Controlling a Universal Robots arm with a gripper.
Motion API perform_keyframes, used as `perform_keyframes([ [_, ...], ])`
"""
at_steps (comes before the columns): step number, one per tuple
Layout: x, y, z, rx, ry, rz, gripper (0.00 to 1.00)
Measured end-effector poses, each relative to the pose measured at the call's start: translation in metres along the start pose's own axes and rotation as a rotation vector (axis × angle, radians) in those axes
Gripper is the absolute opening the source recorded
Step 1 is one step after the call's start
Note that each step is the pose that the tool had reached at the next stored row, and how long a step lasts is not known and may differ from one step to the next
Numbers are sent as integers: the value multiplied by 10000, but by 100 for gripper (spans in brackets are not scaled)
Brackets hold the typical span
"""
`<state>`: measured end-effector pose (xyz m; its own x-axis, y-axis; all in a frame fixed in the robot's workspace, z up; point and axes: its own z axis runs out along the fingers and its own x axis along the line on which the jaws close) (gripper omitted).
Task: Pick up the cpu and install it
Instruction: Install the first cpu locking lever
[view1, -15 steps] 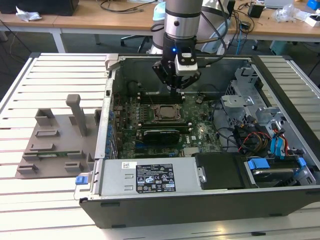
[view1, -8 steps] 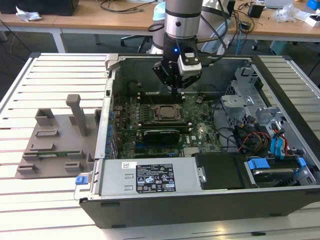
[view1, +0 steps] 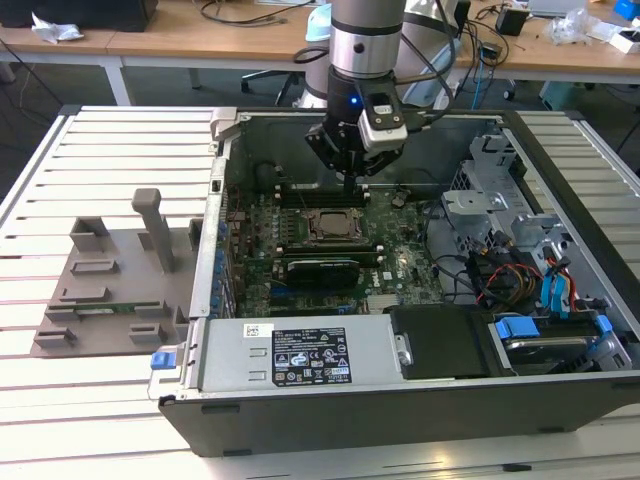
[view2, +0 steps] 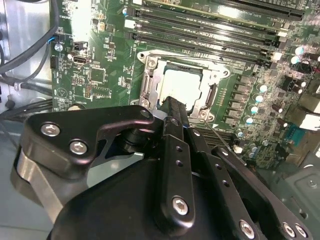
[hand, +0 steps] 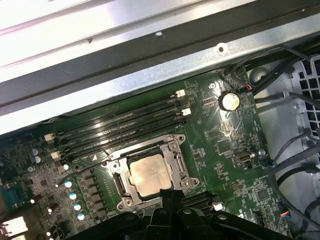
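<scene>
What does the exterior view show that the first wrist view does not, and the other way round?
The exterior view adds the grey fixture plate beside the case, the arm and the power supply. The first wrist view adds a round coin battery on the board. Both share the cpu lying in its socket, the memory slots, and the hand near the socket.

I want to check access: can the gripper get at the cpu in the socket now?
Probably yes: the gripper hangs above the cpu, whose lid lies bare in its socket with nothing over it.
</scene>
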<state>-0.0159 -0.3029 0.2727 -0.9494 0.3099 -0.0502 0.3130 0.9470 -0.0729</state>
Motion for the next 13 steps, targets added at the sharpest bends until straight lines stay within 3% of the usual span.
perform_keyframes([
  [7, 0, -1, -2, -56, -58, -868, 11],
  [8, 0, -1, -1, -129, -45, -941, 11],
  [9, 0, 0, -1, -304, -2, -995, 11],
  [10, 0, 0, 0, -546, 60, -1059, 11],
  [11, 0, 0, 0, -663, 88, -1109, 11],
  [13, 0, 1, 0, -690, 88, -1240, 11],
])
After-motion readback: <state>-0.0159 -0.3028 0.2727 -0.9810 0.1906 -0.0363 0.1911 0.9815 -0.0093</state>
